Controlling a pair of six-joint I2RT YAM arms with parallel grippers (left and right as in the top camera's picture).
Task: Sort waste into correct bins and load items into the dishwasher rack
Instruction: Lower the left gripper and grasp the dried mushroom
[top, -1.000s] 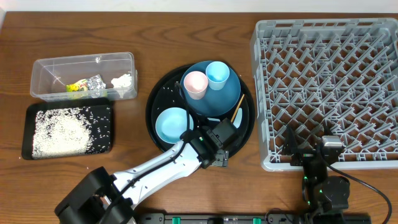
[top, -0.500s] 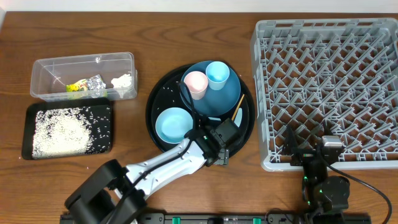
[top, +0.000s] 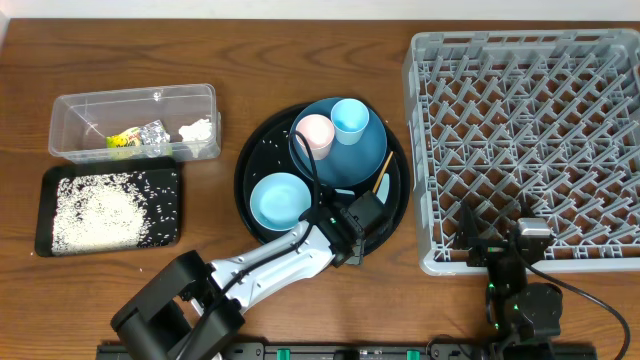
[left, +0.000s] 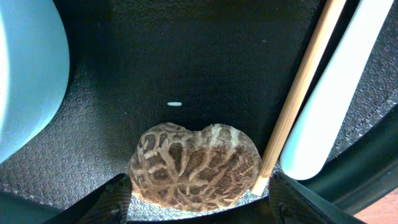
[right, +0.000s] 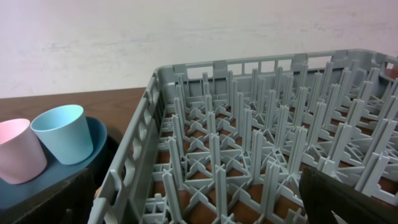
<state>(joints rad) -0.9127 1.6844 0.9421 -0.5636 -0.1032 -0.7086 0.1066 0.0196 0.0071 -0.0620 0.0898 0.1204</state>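
Note:
In the left wrist view the brown round food scrap (left: 196, 165) lies on the round black tray (left: 186, 50). My left gripper (left: 196, 205) straddles it, open, with one finger close on each side. The wooden chopstick (left: 298, 93) and the white spoon (left: 336, 93) lie just right of the scrap, and the chopstick's tip is by my right-hand finger. From overhead, the left gripper (top: 352, 240) covers the scrap. The dark-blue plate (top: 350, 165) carries the pink cup (top: 316, 135) and the light-blue cup (top: 350, 120). The light-blue bowl (top: 279, 199) is beside it. My right gripper (right: 199, 211) hangs open at the front edge of the grey dishwasher rack (top: 530, 130).
The clear tub (top: 135, 120) at the left holds the wrapper, foil and tissue. In front of it the shallow black tray (top: 110, 210) holds rice. A single rice grain (left: 175, 104) lies on the round tray just beyond the scrap.
The left gripper has slid slightly forward and lower over the round tray's front, and its jaws have narrowed round the scrap. The right arm has not moved.

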